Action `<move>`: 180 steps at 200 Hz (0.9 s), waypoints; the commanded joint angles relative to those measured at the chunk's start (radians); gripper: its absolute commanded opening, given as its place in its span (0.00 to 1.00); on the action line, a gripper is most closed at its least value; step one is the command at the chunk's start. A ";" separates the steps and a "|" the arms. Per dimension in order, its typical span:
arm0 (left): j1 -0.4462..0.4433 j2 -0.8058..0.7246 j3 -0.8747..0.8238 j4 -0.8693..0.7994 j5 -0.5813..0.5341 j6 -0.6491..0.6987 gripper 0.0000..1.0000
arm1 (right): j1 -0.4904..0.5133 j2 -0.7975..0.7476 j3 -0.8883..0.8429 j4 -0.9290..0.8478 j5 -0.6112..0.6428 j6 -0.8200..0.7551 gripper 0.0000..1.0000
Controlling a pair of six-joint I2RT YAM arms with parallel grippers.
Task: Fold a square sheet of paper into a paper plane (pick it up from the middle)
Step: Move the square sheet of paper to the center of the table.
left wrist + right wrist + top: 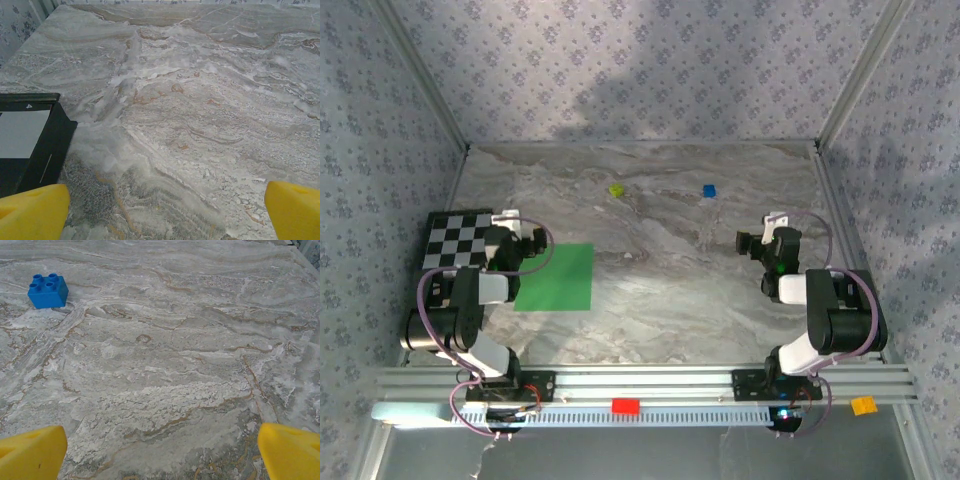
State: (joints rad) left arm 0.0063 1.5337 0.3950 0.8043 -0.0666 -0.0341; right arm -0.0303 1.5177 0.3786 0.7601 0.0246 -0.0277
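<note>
Marbled grey tabletop [700,300], ringed by floral wallpaper [620,60], bears green paper [558,278].

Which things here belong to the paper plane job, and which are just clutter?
Job:
- square sheet of green paper, lying flat, unfolded

Lying about:
- checkerboard
- blue block
- yellow-green block
- red block
- orange block

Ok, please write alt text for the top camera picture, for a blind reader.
A green square sheet of paper lies flat on a marble table, next to the left arm; the right arm stands apart. A checkerboard lies at the left edge.
</note>
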 commanded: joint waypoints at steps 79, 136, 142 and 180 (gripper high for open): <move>0.008 0.002 0.022 0.003 0.026 0.010 1.00 | -0.014 0.000 0.025 0.015 -0.025 -0.001 1.00; 0.017 0.003 0.022 0.002 0.039 0.007 1.00 | -0.016 0.000 0.026 0.012 -0.028 0.000 1.00; 0.017 0.003 0.021 0.003 0.039 0.007 1.00 | -0.016 0.000 0.026 0.013 -0.028 0.002 1.00; 0.013 -0.006 0.010 0.016 0.055 0.016 1.00 | -0.012 -0.008 0.017 0.024 -0.037 -0.009 1.00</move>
State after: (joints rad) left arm 0.0177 1.5337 0.3950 0.8047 -0.0441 -0.0341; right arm -0.0414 1.5177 0.3836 0.7601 0.0097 -0.0273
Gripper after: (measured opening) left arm 0.997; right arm 0.995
